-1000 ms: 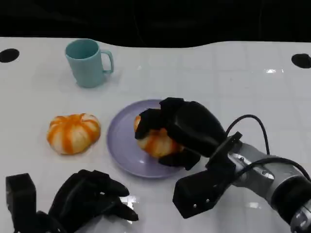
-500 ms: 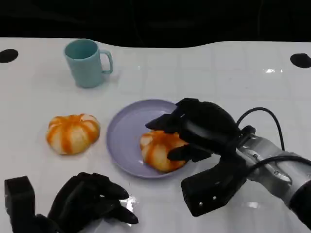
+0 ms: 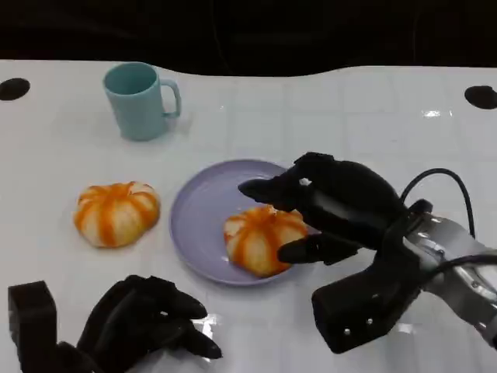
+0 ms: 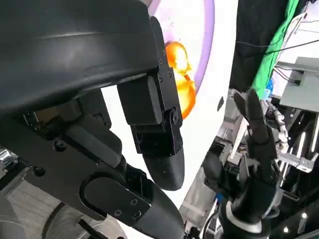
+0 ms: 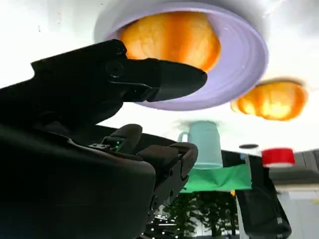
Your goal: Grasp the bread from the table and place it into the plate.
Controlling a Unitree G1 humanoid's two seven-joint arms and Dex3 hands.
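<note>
Nearest, the left hand (image 3: 144, 326) hovers low over the white tabletop (image 3: 326, 116), its fingers (image 3: 186, 311) curled inward with nothing in them. Just to the side of it, the right hand (image 3: 330, 206) hangs over the right rim of the plate (image 3: 194, 210), with its fingers (image 3: 268, 189) spread apart and holding nothing. One finger reaches above the bread (image 3: 264, 239) and another lies beside it; whether they touch it cannot be told. The bread, an orange-and-cream striped bun shaped like a small pumpkin, sits inside the lavender plate, just below the right hand's fingers. The right wrist view shows the same bun (image 5: 172, 37) lying in the plate (image 5: 239, 64) beyond the spread fingers (image 5: 169, 79).

A second bun (image 3: 116, 212) of the same kind lies on the bare tabletop, beyond the left hand's fingers and just beside the plate without touching it. Farther out from the fingers stands a pale teal mug (image 3: 140, 101), upright, its handle turned toward the plate side.

The tabletop is glossy white, marked with faint grid lines and small glints of light, and has dark round holes (image 3: 481, 96) near its far corners. Beyond its far edge the room is dark. The wrist views catch green cloth (image 5: 214, 177) and cables (image 4: 279, 47) in the background.
</note>
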